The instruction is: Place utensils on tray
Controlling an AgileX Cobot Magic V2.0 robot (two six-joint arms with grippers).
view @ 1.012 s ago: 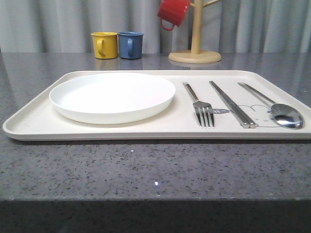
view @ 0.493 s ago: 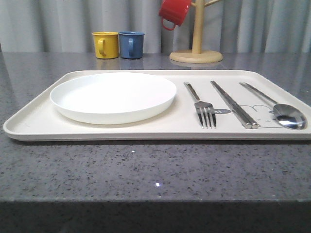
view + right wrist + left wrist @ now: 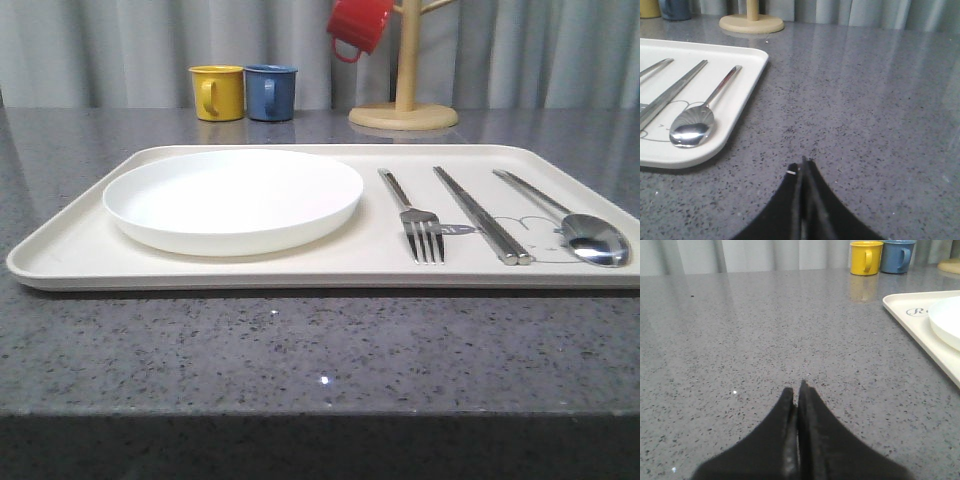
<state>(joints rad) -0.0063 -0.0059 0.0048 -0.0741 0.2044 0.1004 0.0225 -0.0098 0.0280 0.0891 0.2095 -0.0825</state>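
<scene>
Plate, fork, chopsticks and spoon lie on the tray; both arms' jaws rest together over bare worktop, tray between them.

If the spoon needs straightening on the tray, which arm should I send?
Right. The right pincer sits shut over bare counter just beside the tray edge nearest the spoon; the left pincer is off the plate end.
</scene>
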